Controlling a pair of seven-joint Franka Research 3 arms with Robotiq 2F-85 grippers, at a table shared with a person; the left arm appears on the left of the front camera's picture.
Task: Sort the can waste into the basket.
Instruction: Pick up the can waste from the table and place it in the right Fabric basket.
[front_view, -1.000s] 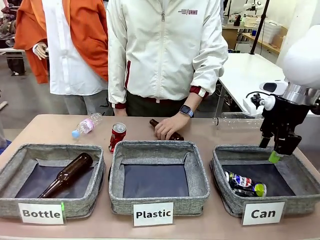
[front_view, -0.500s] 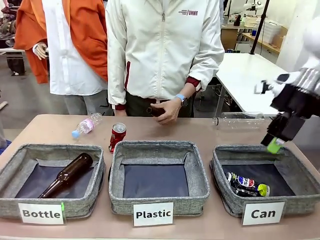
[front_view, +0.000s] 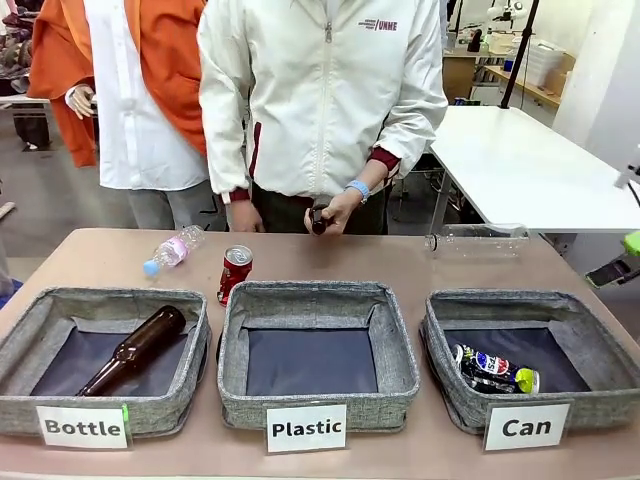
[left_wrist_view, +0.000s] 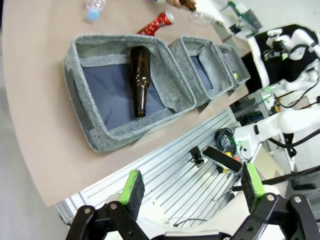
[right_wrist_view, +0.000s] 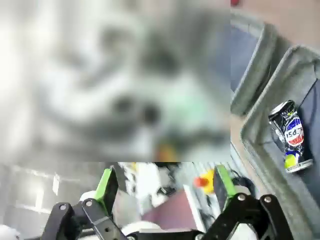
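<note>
While the crushed can (front_view: 495, 368) lies inside the "Can" basket (front_view: 452, 398), the red can (front_view: 235, 272) stands tilted on the table (front_view: 90, 262) just behind the far left corner of the "Plastic" basket (front_view: 318, 392), well apart from its target. It is one of the pieces left to sort. Both grippers are empty, jaws spread wide: the left gripper (left_wrist_view: 192, 185) hangs beyond the table's near edge, the right gripper (right_wrist_view: 162, 182) off to the side of the "Can" basket.

Probable hazards:
- A finger nudging the tilted can could topple it and set it rolling.
- A weak hold on smooth metal could drop it into the "Plastic" basket on the way across.
- The person's hand (front_view: 335, 212), holding a brown bottle (front_view: 318, 218) just past the table's far edge, could meet a reaching arm.
</note>
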